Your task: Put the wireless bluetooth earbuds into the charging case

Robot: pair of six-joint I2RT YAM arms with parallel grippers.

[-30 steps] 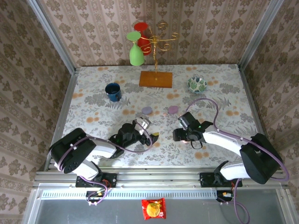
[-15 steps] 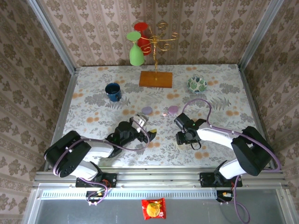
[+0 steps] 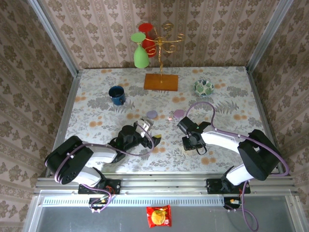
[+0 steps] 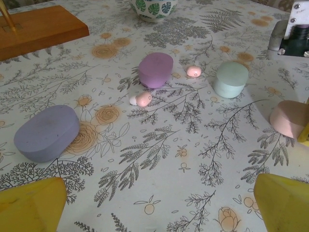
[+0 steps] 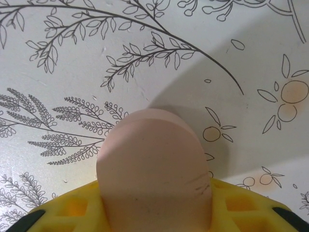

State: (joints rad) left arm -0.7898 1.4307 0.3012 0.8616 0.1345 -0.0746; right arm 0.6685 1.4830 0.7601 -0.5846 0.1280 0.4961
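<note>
In the left wrist view two pink earbuds (image 4: pixel 144 99) (image 4: pixel 193 71) lie on the flowered tablecloth near a purple case (image 4: pixel 156 70), and a tiny whitish earbud (image 4: pixel 133 100) touches the nearer one. A lilac-blue case (image 4: pixel 47 133) sits to the left and a mint case (image 4: pixel 231 79) to the right. My left gripper (image 4: pixel 157 203) hovers open over bare cloth, its yellow fingers (image 4: pixel 31 205) wide apart. My right gripper (image 5: pixel 154 208) is shut on a pale pink egg-shaped case (image 5: pixel 152 164), low over the cloth. From above, the left gripper (image 3: pixel 155 138) and right gripper (image 3: pixel 188 141) face each other at mid-table.
A gold stand on a wooden base (image 3: pixel 161 81) carries a green glass (image 3: pixel 140 57) at the back. A blue mug (image 3: pixel 117 94) stands back left, a patterned bowl (image 3: pixel 203 87) back right. Lilac (image 3: pixel 152 114) and purple (image 3: pixel 179 113) cases lie between the arms.
My right arm's wrist has turned a little, and its gripper has closed on the pink case. The left arm has barely shifted.
</note>
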